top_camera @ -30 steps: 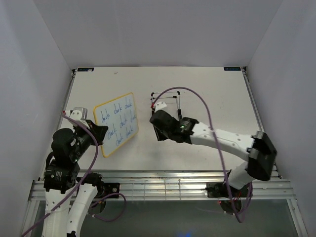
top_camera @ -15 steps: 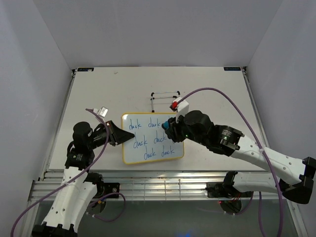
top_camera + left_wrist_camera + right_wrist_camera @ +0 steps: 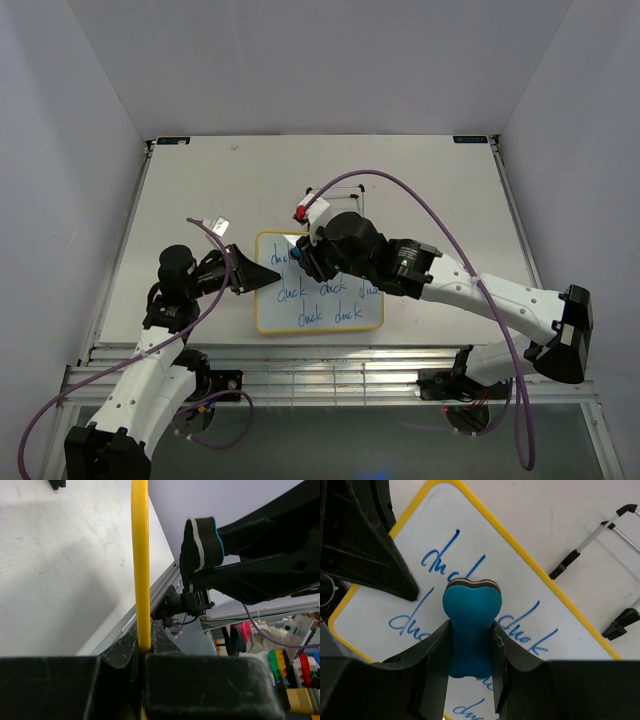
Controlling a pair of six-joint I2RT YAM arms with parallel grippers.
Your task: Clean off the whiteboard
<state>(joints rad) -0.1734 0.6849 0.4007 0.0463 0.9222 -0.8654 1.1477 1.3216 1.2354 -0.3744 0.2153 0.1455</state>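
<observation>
The whiteboard (image 3: 322, 306), white with a thin yellow frame and several blue "duck" words, is at the table's near middle. My left gripper (image 3: 260, 277) is shut on its left edge; the left wrist view shows the yellow frame (image 3: 140, 565) running edge-on out of the gripper (image 3: 142, 652). My right gripper (image 3: 300, 256) is shut on a blue bone-shaped eraser (image 3: 471, 622) over the board's upper left words (image 3: 440, 555). In the left wrist view the eraser (image 3: 200, 540) appears to stand a little off the board's face.
A thin silver wire stand (image 3: 338, 189) with black joints is on the table just behind the board, partly hidden by my right arm; it shows at the right wrist view's upper right (image 3: 590, 542). The metal rail of the table's near edge (image 3: 330, 360) runs close below the board.
My left arm carried the whiteboard from the table's left side to the near middle. My right arm swung the eraser from the board's right side to its upper left corner.
</observation>
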